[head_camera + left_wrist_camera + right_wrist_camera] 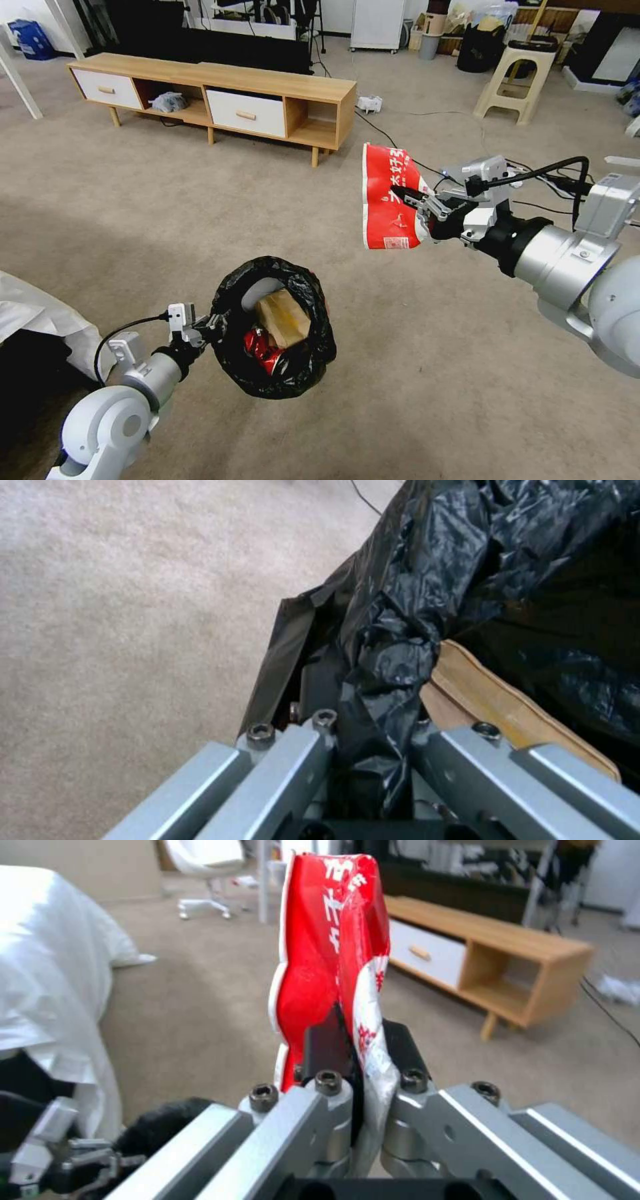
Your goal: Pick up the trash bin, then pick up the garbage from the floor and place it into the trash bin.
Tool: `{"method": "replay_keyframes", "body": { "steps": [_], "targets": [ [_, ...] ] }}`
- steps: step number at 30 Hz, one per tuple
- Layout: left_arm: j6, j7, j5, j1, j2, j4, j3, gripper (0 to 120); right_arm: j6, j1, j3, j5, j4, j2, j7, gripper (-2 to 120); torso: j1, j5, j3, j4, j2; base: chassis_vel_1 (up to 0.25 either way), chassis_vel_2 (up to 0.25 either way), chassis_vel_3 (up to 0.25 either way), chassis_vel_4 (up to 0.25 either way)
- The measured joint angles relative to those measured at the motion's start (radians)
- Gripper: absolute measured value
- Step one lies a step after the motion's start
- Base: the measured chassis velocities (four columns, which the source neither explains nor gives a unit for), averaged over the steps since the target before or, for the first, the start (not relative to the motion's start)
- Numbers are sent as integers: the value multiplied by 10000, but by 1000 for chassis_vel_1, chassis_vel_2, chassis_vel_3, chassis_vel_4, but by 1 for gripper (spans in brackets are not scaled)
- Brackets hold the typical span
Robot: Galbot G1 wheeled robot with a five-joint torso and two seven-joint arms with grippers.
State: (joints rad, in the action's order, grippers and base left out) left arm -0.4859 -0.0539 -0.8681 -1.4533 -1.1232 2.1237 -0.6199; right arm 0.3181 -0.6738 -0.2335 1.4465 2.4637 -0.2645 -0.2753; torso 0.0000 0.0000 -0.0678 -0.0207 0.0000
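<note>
The trash bin (280,327), lined with a crinkled black bag, hangs off the carpet at lower centre, with my left gripper (212,327) shut on its rim. The left wrist view shows the black liner (400,630) pinched between the fingers. Inside the bin lie a crumpled brown paper box (283,317) and a crushed red can (265,352). My right gripper (415,199) is shut on a red-white snack wrapper (387,197), held in the air up and to the right of the bin. In the right wrist view the wrapper (330,945) stands upright between the fingers.
A long wooden TV cabinet (220,93) with white drawers stands on the far carpet. A beige plastic stool (517,77) and cables lie at the far right. White cloth (33,310) covers something at my left. Open carpet surrounds the bin.
</note>
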Motion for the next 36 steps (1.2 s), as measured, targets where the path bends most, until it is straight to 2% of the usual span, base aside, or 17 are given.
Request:
{"method": "replay_keyframes", "body": {
  "steps": [5, 12, 16, 29, 30, 36],
  "targets": [
    [-41, 0, 49, -36, -29, 41, 120, 1, -314, 0, 96, -494, 46, 13, 548, 1, 0, 0, 0, 0, 0, 0, 0, 0, 0],
    [-91, 14, 146, -23, -120, 64, 239, 1, -1217, 32, 660, -1981, 8, 29, 2037, 1, 0, 0, 0, 0, 0, 0, 0, 0, 0],
    [-139, 30, 149, 10, -163, 79, 271, 1, -1423, 94, 991, -2547, -31, -33, 2367, 1, 0, 0, 0, 0, 0, 0, 0, 0, 0],
    [-248, 16, 135, -1, -241, 97, 354, 1, -2097, 432, 2375, -4883, -824, -694, 3759, 1, 0, -1, 0, 0, 0, 0, 0, 0, 0],
    [-263, 11, 128, 32, -252, 67, 376, 1, -2214, 479, 2567, -5345, -1009, -860, 4031, 1, 0, 0, 0, 0, 0, 0, 0, 0, 0],
    [-313, -13, 112, 107, -254, -4, 453, 1, -2481, 719, 3171, -6343, -1410, -1303, 4564, 1, 0, 0, 0, 0, 0, 0, 0, 0, 0]
  ]
}}
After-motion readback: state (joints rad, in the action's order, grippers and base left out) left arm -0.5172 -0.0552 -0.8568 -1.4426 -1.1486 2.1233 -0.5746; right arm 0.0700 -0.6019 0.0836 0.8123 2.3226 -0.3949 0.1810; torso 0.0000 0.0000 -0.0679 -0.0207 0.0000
